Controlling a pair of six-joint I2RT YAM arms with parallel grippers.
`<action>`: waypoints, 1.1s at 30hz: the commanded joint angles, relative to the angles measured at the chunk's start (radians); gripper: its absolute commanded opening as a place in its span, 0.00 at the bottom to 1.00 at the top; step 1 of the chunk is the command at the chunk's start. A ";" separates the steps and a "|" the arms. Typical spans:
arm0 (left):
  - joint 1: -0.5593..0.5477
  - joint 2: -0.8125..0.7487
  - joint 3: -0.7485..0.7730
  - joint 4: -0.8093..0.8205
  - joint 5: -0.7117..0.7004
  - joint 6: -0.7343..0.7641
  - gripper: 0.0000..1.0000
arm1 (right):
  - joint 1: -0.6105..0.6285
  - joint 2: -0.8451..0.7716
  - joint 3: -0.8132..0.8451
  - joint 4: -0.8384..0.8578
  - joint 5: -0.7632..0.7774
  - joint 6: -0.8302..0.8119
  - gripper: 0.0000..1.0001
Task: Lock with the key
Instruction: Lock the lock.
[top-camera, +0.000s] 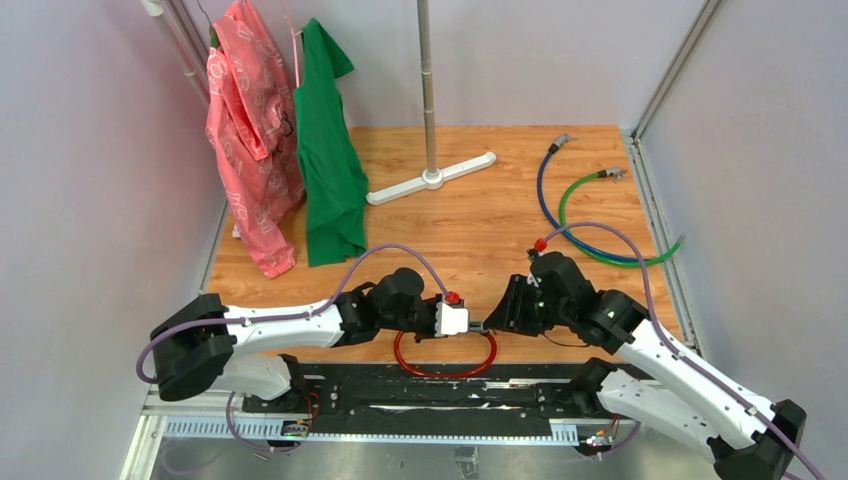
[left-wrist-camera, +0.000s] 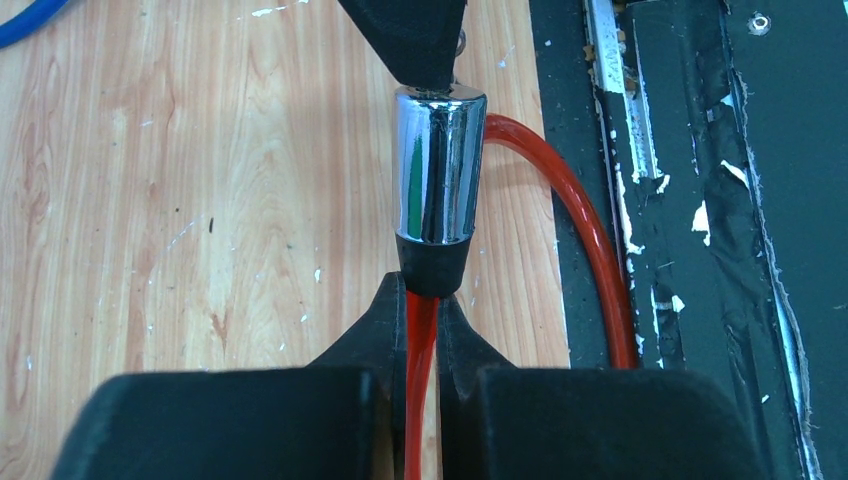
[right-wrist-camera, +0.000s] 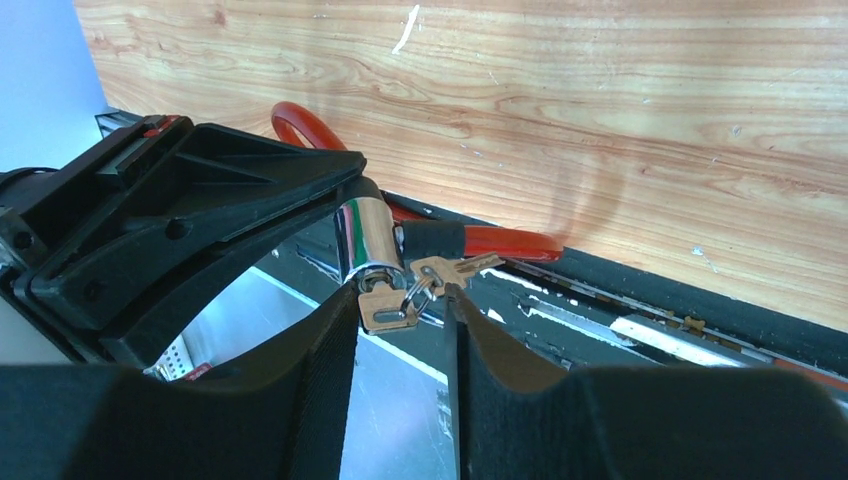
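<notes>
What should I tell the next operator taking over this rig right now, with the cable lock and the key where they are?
Left gripper: shut on the red cable, just behind the chrome lock barrel.
Right gripper: jaws part-way apart astride the key; whether it pinches firmly is not clear.
Key: its head sits at the barrel's end, apparently inserted; a spare key hangs from its ring.
Done: lock held steady, key reached.
Left: turn the key to lock, then let go. Whether it is already turned cannot be told.
</notes>
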 joint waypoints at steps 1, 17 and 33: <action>-0.030 0.001 -0.036 -0.131 0.067 -0.028 0.00 | -0.005 -0.013 -0.026 0.030 0.031 0.013 0.37; -0.030 -0.002 -0.035 -0.136 0.064 -0.022 0.00 | -0.005 -0.043 -0.078 0.086 -0.012 -0.167 0.07; -0.022 0.007 -0.023 -0.147 0.171 -0.003 0.00 | -0.004 -0.140 -0.200 0.247 -0.086 -0.868 0.00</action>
